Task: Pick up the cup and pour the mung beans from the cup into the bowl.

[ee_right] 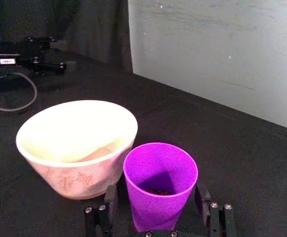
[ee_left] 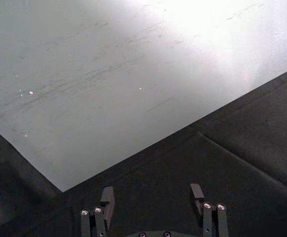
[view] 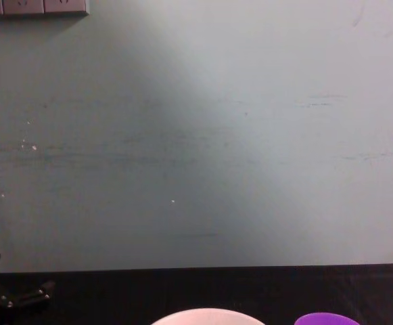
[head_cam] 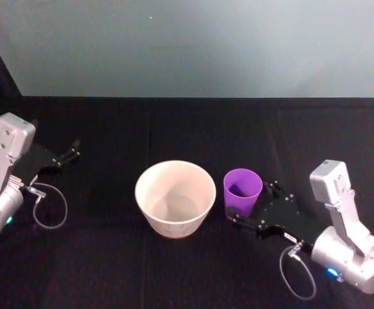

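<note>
You have the cup (head_cam: 243,188) standing upright on the black cloth (head_cam: 109,257), just right of the bowl (head_cam: 175,166). The two sit close together, but you cannot tell whether they touch. Small dark bits (ee_right: 158,190) lie at the cup's bottom. Your right gripper (head_cam: 259,205) sits low at the cup, its fingers (ee_right: 108,197) spread to either side of it, not clamped. Your left gripper (head_cam: 69,152) rests well apart at the table's left side, fingers spread wide.

Cup (head_cam: 243,191) stands on the table (head_cam: 109,257) just right of the bowl (head_cam: 175,197), between the right gripper (head_cam: 254,205)'s fingers (ee_right: 110,195); left gripper (head_cam: 67,154) sits far left.
</note>
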